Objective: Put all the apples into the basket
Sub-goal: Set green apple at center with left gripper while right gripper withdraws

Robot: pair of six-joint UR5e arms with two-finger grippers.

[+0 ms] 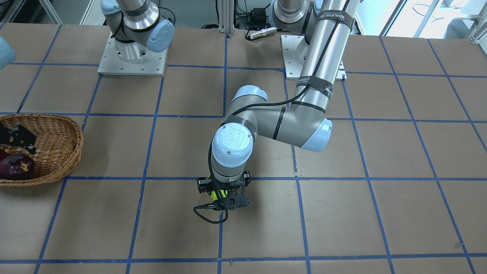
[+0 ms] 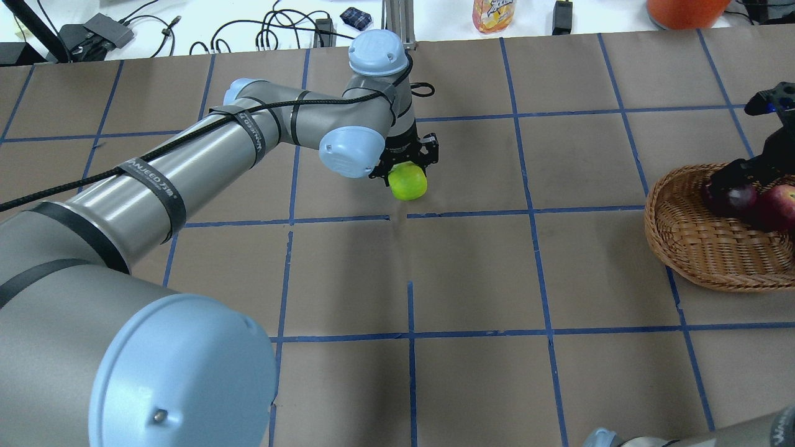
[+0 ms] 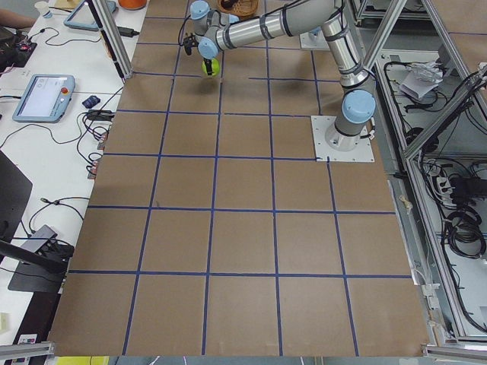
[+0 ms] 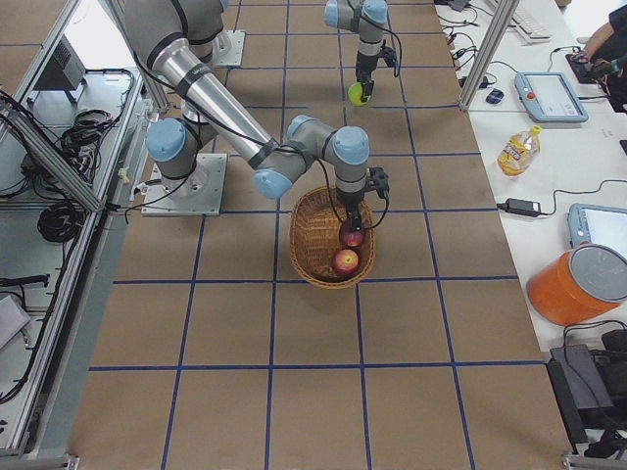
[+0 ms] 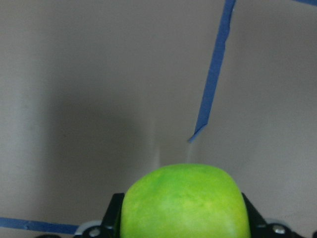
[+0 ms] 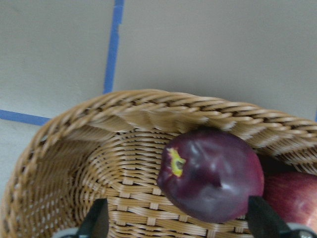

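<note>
My left gripper (image 2: 407,169) is shut on the bright yellow-green apple (image 2: 408,182) near the table's middle, by a blue tape crossing. The apple fills the bottom of the left wrist view (image 5: 184,198). It is lifted off the table. The wicker basket (image 2: 683,248) stands at the right side. The dark maroon apple (image 6: 213,176) and the red apple (image 2: 780,206) lie in it side by side. My right gripper (image 2: 740,177) is above the basket, open, its fingers (image 6: 96,223) wide over the maroon apple.
The table is brown paper with a blue tape grid. A drink bottle (image 2: 494,12), an orange bucket (image 2: 683,9) and cables lie beyond the far edge. The two arm bases (image 1: 133,57) stand at the robot's side.
</note>
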